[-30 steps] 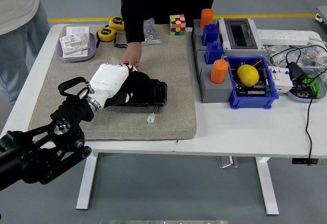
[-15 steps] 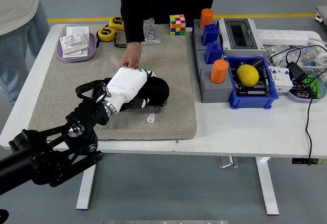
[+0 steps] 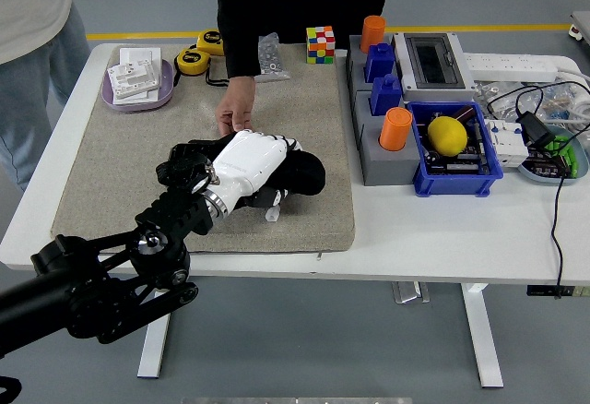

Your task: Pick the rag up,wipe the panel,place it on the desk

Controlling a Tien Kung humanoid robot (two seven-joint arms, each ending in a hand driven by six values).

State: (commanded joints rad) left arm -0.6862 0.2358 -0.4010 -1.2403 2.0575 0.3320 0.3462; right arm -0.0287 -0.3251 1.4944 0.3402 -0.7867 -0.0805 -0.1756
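Left hand: the white five-fingered hand [image 3: 251,162] on the black arm lies palm-down, its fingers closed over a dark black cloth rag [image 3: 300,174], pressing it flat, which suits wiping.
Rag: bunched under and just beyond the fingertips, on the far right side of the hand.
Panel: a flat black panel [image 3: 189,153] lies beneath the hand; only a strip shows behind the wrist, so I cannot tell how much the rag covers.
Mat: the beige felt mat [image 3: 120,160] on the white counter [image 3: 442,238] sits under the panel, probably to keep it from sliding.
Person: a bare hand [image 3: 236,109] rests on the mat just beyond the robot's hand, seemingly steadying the panel's far edge.
Small part: a white plug [image 3: 273,214] lies just on the near side of the hand.
Right hand: out of view.
Stage: judged mid-wipe; setting the rag down is not yet done.
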